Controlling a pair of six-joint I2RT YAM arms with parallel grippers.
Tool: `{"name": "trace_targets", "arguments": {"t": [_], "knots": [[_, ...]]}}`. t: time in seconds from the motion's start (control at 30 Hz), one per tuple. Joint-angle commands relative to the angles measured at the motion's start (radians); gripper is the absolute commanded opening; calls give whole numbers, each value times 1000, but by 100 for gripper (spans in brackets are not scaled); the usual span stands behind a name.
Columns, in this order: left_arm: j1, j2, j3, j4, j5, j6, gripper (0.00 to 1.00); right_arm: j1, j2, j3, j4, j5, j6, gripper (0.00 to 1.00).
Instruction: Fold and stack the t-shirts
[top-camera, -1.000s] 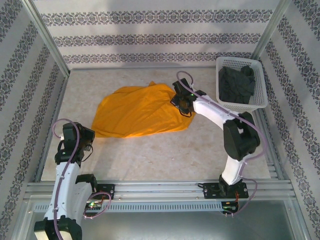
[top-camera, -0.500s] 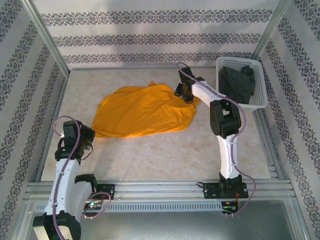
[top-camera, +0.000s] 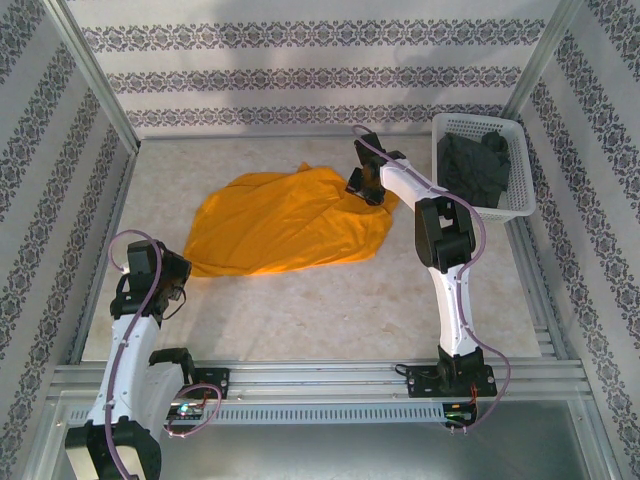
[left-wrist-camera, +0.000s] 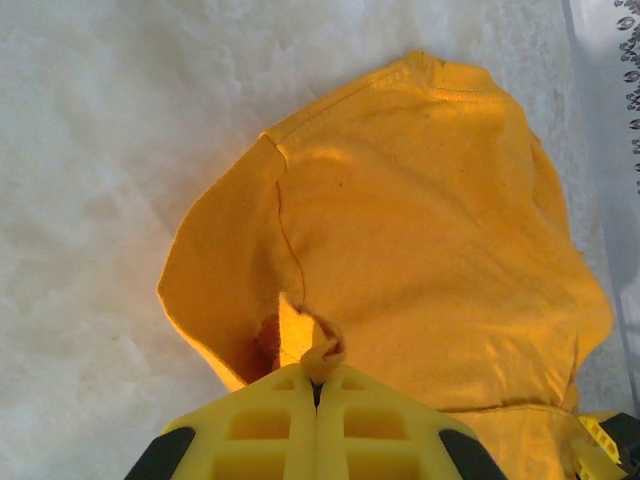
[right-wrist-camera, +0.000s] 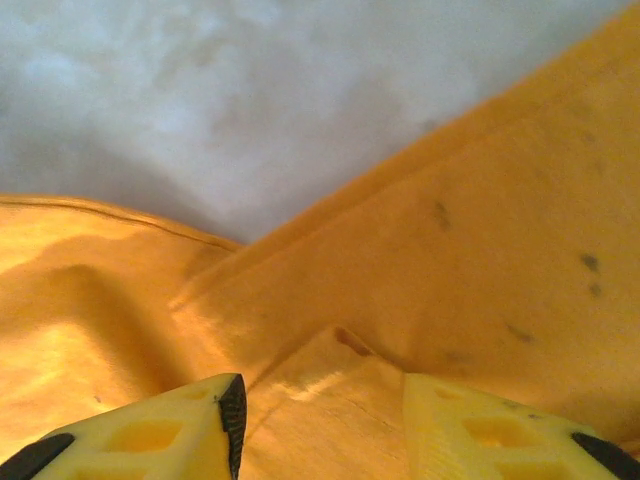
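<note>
The orange-yellow t-shirt (top-camera: 280, 225) lies spread and rumpled on the pale table. My left gripper (top-camera: 175, 285) is at its near left corner. In the left wrist view the left gripper (left-wrist-camera: 318, 375) is shut on a small pinch of the orange cloth (left-wrist-camera: 420, 220). My right gripper (top-camera: 362, 185) sits low at the shirt's far right edge. In the right wrist view the right gripper (right-wrist-camera: 320, 400) is open, its fingers straddling a raised fold of the orange cloth (right-wrist-camera: 480, 250). The dark charcoal t-shirt (top-camera: 472, 170) lies crumpled in the basket.
The white lattice basket (top-camera: 525, 185) stands at the back right, close to the right arm's elbow. Bare table (top-camera: 330, 300) stretches between the orange shirt and the arm bases. Patterned walls close in the left, back and right sides.
The right arm has stretched out and its gripper has moved from over the shirt's right side toward the far edge. The left arm has barely moved.
</note>
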Motion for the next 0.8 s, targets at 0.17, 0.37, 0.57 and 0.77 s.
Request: {"name": "trace_targets", "arguments": {"t": [0.17,0.37,0.57,0.77], "knots": [[-15,17,13,30,8,36,0,-10,12,38,-80,34,305,42],[-15,17,1,31,14,41,0,-3,23,57,-71,34,426,42],[-15,12,-8,30,20,40,0,5,50,108,-97,48,504,41],[-15,14,-2,30,20,41,0,3,81,116,-132,49,550,40]]}}
